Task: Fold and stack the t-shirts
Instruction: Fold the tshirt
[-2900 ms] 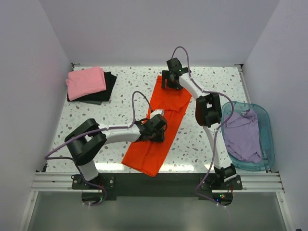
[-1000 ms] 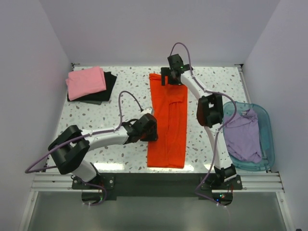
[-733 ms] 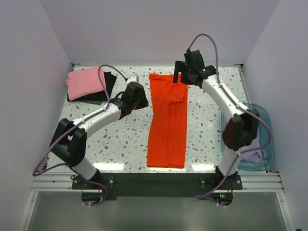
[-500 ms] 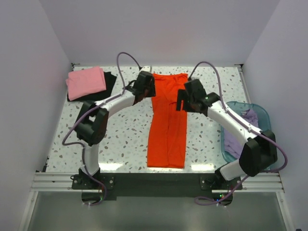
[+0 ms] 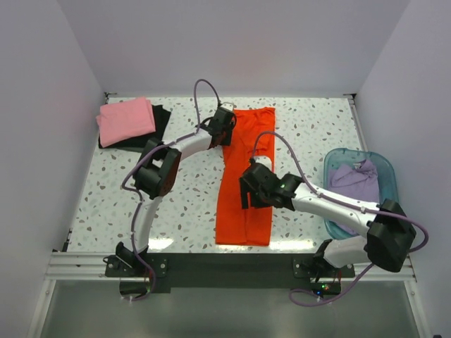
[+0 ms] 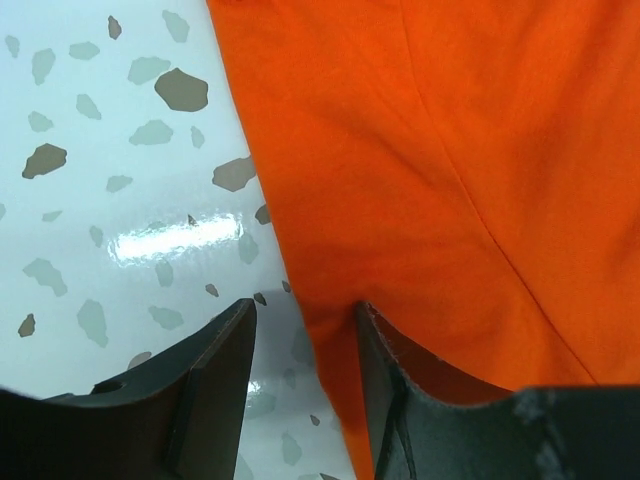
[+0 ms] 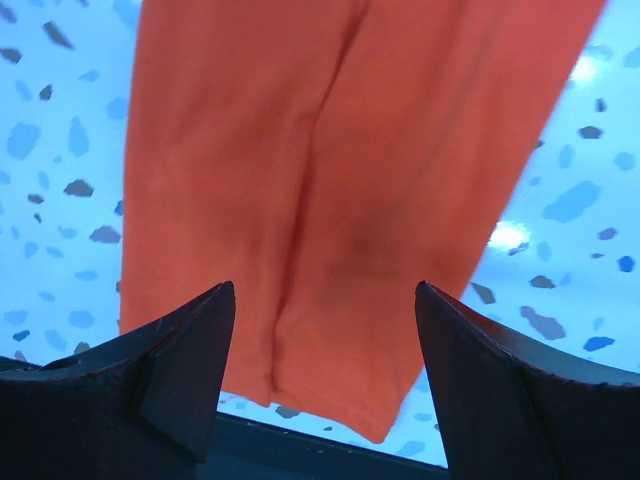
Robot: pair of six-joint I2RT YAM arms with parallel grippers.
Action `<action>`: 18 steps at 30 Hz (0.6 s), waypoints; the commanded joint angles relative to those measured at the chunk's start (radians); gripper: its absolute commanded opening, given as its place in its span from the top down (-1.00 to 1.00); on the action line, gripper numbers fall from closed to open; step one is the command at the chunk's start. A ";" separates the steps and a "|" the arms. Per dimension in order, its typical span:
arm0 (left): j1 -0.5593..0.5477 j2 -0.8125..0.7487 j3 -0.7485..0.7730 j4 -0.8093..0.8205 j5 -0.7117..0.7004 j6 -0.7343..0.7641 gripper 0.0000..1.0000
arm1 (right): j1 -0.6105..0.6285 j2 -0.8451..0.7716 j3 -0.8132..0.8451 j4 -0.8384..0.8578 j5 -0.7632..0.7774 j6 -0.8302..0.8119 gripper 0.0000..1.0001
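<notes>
Matt orange-red cloth t-shirt point(image 5: 241, 162) on glossy speckled table point(image 5: 187, 205)

This seems to be a robotics laboratory cell. Bare white walls point(image 5: 232, 49) enclose a speckled table point(image 5: 106, 197) lying under the jaws, and two robot arms point(image 5: 324, 204) are bolted onto an aluminium rail point(image 5: 77, 266) behind them.

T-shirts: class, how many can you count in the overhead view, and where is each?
4. The orange-red shirt lies lengthwise in the middle; the pink shirt sits folded far left on the black shirt; the lavender shirt is in the blue basket, right. More could hide beneath.
</notes>
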 commanded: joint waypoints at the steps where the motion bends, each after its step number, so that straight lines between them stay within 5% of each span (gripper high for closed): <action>1: 0.011 0.025 0.035 0.000 -0.032 0.046 0.03 | 0.071 0.025 -0.012 0.053 0.072 0.077 -0.51; 18: 0.037 0.081 0.088 -0.014 -0.088 0.100 0.08 | 0.198 0.189 -0.190 0.125 0.044 0.192 -0.52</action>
